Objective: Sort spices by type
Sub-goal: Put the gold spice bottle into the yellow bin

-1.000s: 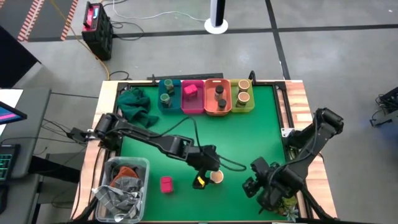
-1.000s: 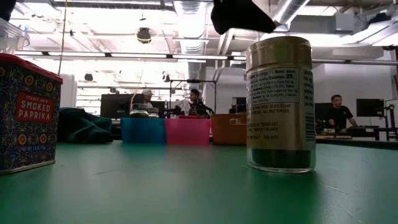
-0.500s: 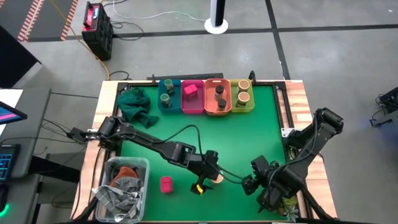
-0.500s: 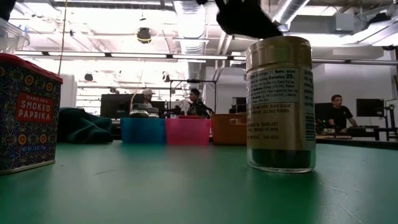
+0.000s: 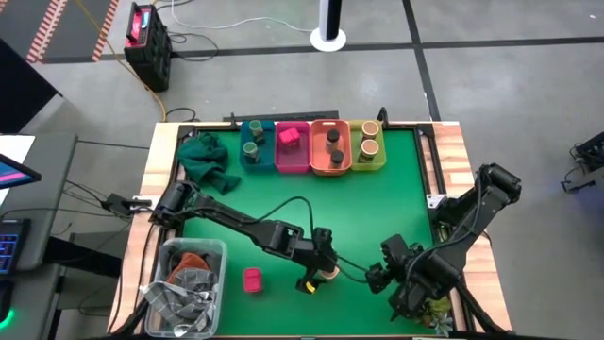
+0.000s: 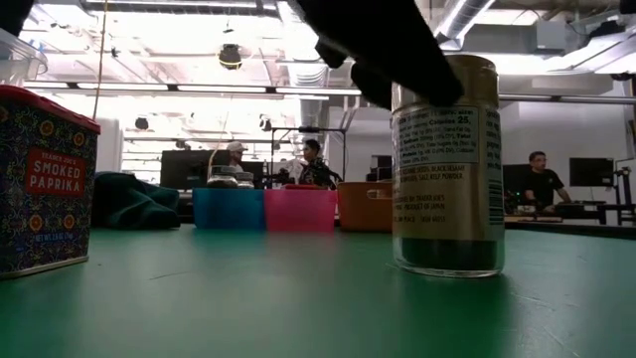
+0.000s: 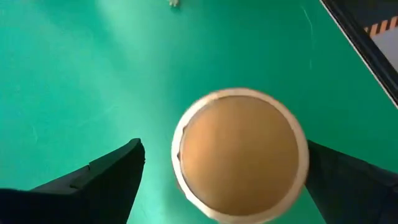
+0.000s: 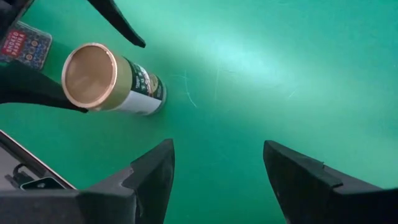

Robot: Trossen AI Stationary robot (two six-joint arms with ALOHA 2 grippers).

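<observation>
You've 7 spices binned already, leaving the paprika tin [image 5: 252, 280] and this gold-lidded jar [image 5: 327, 271] on the bench, your left gripper [image 5: 319, 269] spread wide around it, gripping nothing.

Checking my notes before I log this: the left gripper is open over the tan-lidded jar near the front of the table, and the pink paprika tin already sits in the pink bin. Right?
Not quite. The paprika tin is not in the pink bin; the high view shows it standing on the green mat near the front, beside the jar. The rest holds: the left gripper is open over the jar, its fingers either side of the lid in the left wrist view.
</observation>
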